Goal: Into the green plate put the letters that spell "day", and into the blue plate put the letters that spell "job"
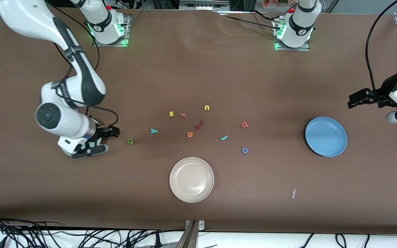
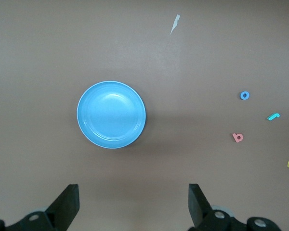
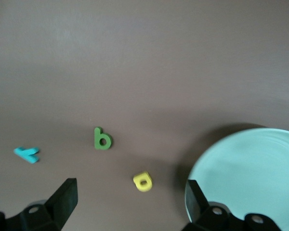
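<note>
Right wrist view: yellow letter (image 3: 143,181) lies between open right gripper (image 3: 130,204) fingers.

Front camera: high, facing both arm bases, whole desk (image 1: 198,69) in frame. Left wrist camera: looks straight down, blue plate (image 2: 111,114) shared with front. Right wrist camera: lower, somewhat blurred; probably shares green letter (image 3: 102,139).

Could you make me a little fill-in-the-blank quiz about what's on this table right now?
1. The blue plate holds ____ letters.
2. The plate nearest the front camera is ____ in colour.
3. The blue ring o lies on the ____.
4. The right tool has its fingers ____, above the yellow letter beside the green plate.

Missing words: no; beige-white; table; open
</note>
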Tool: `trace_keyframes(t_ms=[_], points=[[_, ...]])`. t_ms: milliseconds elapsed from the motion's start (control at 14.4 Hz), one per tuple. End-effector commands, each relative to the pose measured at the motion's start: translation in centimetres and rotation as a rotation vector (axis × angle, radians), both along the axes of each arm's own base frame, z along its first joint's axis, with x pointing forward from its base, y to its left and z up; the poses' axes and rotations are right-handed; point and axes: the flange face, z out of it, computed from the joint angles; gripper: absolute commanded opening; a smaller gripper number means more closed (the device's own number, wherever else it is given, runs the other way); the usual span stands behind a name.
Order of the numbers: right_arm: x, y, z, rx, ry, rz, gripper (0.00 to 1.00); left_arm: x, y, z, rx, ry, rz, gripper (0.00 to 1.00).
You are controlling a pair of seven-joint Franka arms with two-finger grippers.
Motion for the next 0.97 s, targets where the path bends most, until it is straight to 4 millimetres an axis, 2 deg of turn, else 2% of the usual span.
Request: trace_keyframes(t_ms=[0,139,347,555,624,693,763,901], points=[[-4.9,-0.1,-3.2,0.001,-0.040,0.048,1.00,0.0,-0.3,0.3,-0.015,0.000,0.005,1.00],[-6.3,-0.1,-5.0,0.009,-0.047,0.093,1.00,0.0,-0.3,0.3,-0.020,0.000,0.005,1.00],[-7.5,-0.2,-6.3,0.020,-0.068,0.167,1.00,0.3,-0.5,-0.4,-0.029,0.010,-0.007,1.00],[-8.4,-1.0,-7.5,0.028,-0.096,0.213,1.00,0.6,-3.5,-1.3,-0.027,0.017,-0.046,1.00],[-8.6,-1.2,-7.8,0.032,-0.110,0.227,1.00,1.6,-4.8,-3.9,-0.028,0.054,-0.067,1.00],[-8.7,-1.7,-8.1,0.033,-0.118,0.238,1.00,3.1,-6.9,-9.1,-0.019,0.123,-0.105,1.00],[-8.7,-2.0,-8.3,0.033,-0.117,0.238,1.00,3.7,-9.6,-13.0,-0.005,0.184,-0.139,1.00],[-8.6,-2.2,-8.6,0.035,-0.121,0.237,0.99,3.6,-10.6,-12.1,-0.001,0.155,-0.153,1.00]])
